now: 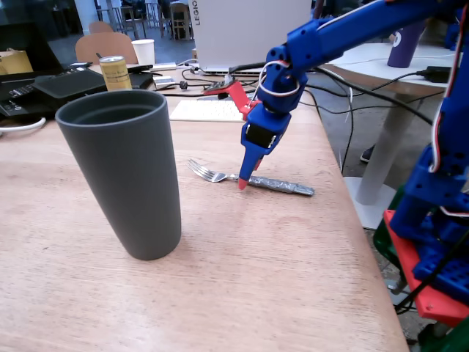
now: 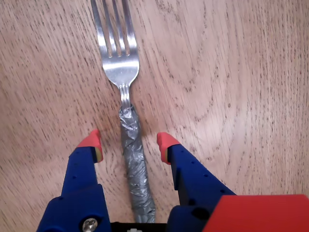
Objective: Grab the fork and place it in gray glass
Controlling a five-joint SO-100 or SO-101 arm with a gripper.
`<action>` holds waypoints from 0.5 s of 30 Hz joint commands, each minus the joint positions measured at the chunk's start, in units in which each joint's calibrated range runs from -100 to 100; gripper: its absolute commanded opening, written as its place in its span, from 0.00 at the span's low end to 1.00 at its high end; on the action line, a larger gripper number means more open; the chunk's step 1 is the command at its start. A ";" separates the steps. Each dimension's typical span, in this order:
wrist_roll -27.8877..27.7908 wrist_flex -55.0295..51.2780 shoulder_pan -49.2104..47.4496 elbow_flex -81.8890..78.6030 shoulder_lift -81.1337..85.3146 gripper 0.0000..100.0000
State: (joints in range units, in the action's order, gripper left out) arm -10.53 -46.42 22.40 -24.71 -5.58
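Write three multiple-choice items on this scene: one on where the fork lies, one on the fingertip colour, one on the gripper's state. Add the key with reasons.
1. Where is the fork?
A. inside the glass
B. flat on the table, right of the glass in the fixed view
C. lifted in the gripper

2. What colour are the fingertips?
A. red
B. green
C. white

3. How does the gripper stand?
A. shut on the fork
B. open, astride the handle
C. open, over the glass

Key: 1 B, it lies on the wood beside the glass. 2 A, both tips are red on blue fingers. 3 B, the wrist view shows gaps on both sides of the handle.
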 commanded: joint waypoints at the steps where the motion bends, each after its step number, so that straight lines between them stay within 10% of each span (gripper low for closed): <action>1: -0.34 -0.05 -0.41 2.76 -1.11 0.26; 15: -0.34 -1.04 -2.61 6.92 -3.77 0.25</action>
State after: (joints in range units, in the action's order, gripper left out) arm -10.67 -47.16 19.96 -20.47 -9.81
